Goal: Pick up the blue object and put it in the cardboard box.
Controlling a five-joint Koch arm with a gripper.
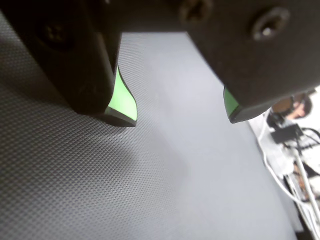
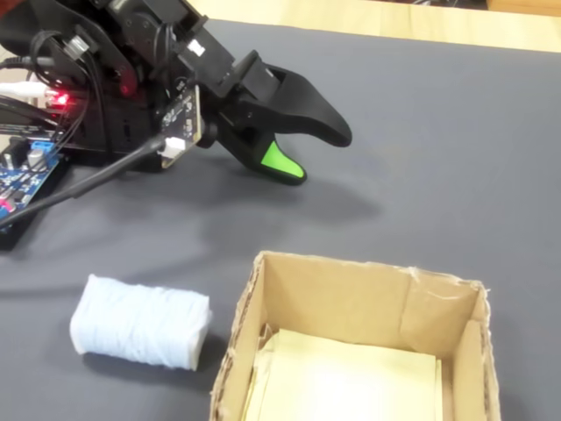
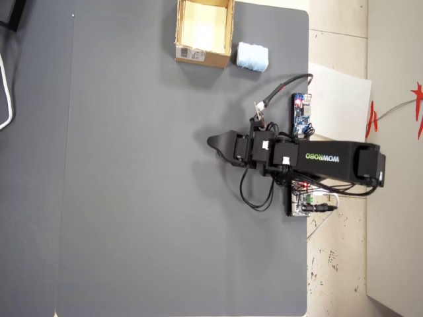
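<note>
The blue object (image 2: 140, 323) is a pale blue roll lying on its side on the dark mat, just left of the cardboard box (image 2: 351, 298) in the fixed view. The overhead view has the blue object (image 3: 252, 57) right of the cardboard box (image 3: 201, 56), whose label side faces the arm. My gripper (image 2: 317, 156) hovers low over the mat, well apart from both. It is open: the wrist view shows its green-padded fingers (image 1: 122, 100) spread wide, and the gripper (image 1: 181, 119) has only mat in its gap. From overhead, the gripper (image 3: 213, 141) points left.
The arm's base, a blue circuit board (image 2: 22, 175) and cables sit at the fixed view's left. From overhead, the circuit board (image 3: 302, 113) lies at the mat's right edge. Loose cables (image 1: 295, 150) lie off the mat at the wrist view's right.
</note>
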